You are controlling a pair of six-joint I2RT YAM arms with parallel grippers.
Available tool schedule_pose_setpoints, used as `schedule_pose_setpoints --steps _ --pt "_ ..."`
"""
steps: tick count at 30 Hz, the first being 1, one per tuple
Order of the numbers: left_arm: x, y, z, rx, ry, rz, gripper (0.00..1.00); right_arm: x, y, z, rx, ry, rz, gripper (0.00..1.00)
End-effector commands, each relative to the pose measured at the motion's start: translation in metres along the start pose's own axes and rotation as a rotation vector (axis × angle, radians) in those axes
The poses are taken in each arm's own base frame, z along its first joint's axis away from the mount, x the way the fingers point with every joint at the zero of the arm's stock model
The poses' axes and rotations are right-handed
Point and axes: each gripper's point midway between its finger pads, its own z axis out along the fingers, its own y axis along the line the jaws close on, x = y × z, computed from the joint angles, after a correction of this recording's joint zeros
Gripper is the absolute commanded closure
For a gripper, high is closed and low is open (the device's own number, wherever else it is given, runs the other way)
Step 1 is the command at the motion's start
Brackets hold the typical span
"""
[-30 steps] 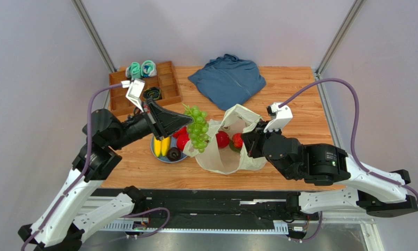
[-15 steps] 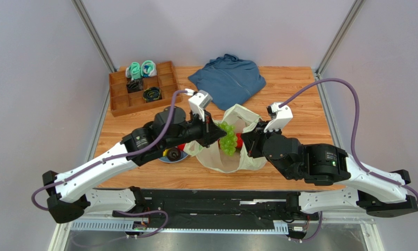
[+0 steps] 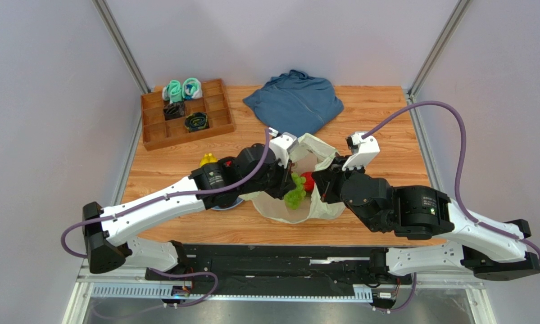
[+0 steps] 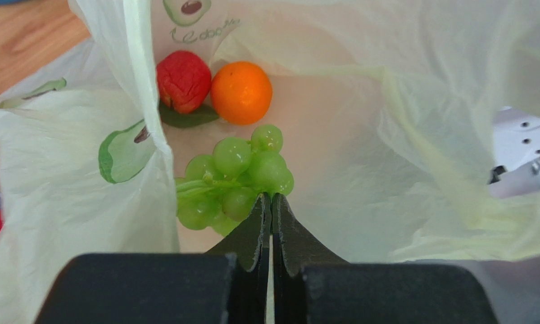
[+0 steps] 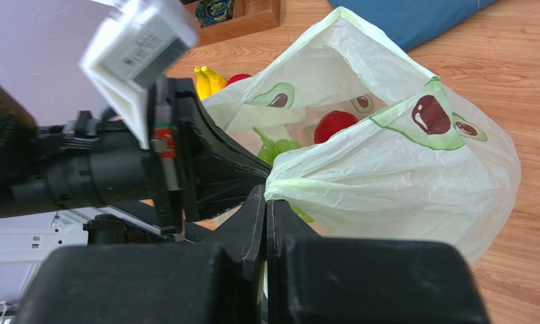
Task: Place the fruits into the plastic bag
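Now the green grapes [image 4: 242, 179] are inside the plastic bag [image 4: 401, 121]. A second ago they hung beside the fruit plate, above the bag's edge; the left arm has since moved across and down and pushed its fingers through the bag mouth. The left fingers [image 4: 266, 206] are pressed almost together, pinching the bunch at its near side, so the grapes sit just past the fingertips. Farther beyond them lie a red fruit [image 4: 183, 79] and an orange [image 4: 241, 92], touching each other on the bag floor. By my reading, the grapes need only be let go to count as placed.

The right fingers [image 5: 260, 202] are clamped on a gathered fold of the bag's near rim and have not shifted, keeping the mouth open. The banana [image 5: 208, 81] is outside the bag, beyond the left arm, so work remains.

Room is tight. A bag wall hangs just left of the left fingers and a looser sheet drapes to their right; thin film could catch on the fingers as they back out. The clear way out looks to be straight back through the mouth. Past the bag, the tabletop [image 3: 381, 115] is bare to the right of the right fingers.
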Motion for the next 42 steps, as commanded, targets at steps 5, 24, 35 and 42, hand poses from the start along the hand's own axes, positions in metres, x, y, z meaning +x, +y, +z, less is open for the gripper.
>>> schedule_pose_setpoints --steps 5,24,35,42 --pt "0.007 -0.002 0.006 -0.008 0.057 0.011 0.98 -0.02 0.003 -0.003 -0.007 -0.056 0.05 1.0" --pt "-0.008 -0.013 -0.009 0.047 -0.001 0.024 0.32 -0.018 0.002 -0.004 -0.01 -0.053 0.055 1.0" --pt "-0.055 -0.047 -0.098 0.303 -0.325 0.111 0.19 -0.019 0.002 -0.004 -0.008 -0.057 0.049 1.0" --pt "-0.07 0.019 -0.14 0.024 -0.457 0.061 0.09 -0.016 0.004 -0.001 -0.006 -0.047 0.04 1.0"
